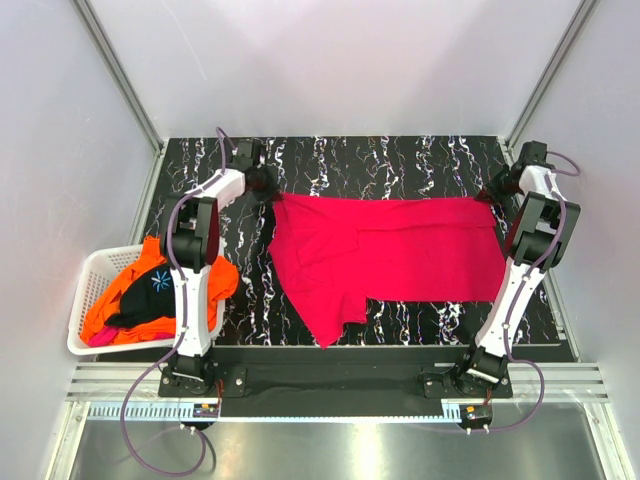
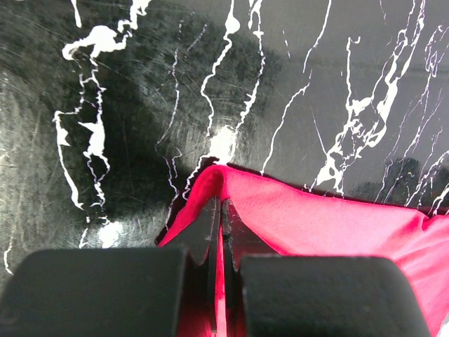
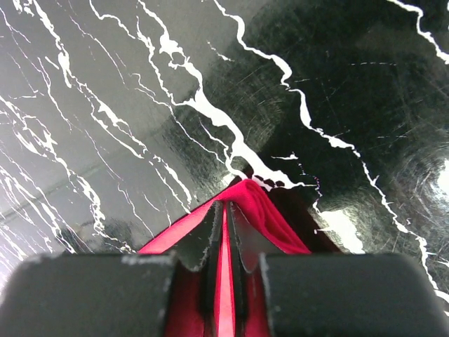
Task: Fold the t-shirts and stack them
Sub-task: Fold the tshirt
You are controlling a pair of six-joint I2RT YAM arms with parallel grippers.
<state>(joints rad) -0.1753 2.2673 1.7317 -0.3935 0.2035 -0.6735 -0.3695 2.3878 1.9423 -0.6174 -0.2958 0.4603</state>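
A magenta-red t-shirt [image 1: 385, 255] lies spread on the black marbled table, stretched between both grippers. My left gripper [image 1: 272, 196] is shut on its far left corner; in the left wrist view the cloth [image 2: 316, 217] is pinched between the closed fingers [image 2: 210, 232], gripper [image 2: 220, 207]. My right gripper [image 1: 487, 197] is shut on its far right corner; the right wrist view shows the cloth [image 3: 263, 203] bunched between the closed fingers [image 3: 242, 235], gripper [image 3: 224, 210]. Orange, black and pink t-shirts [image 1: 140, 295] lie piled in the basket at left.
A white slatted plastic basket [image 1: 85, 300] stands off the table's left edge beside the left arm. Grey walls and metal posts enclose the table [image 1: 400, 160]. A sleeve of the red shirt hangs toward the front edge [image 1: 335, 325].
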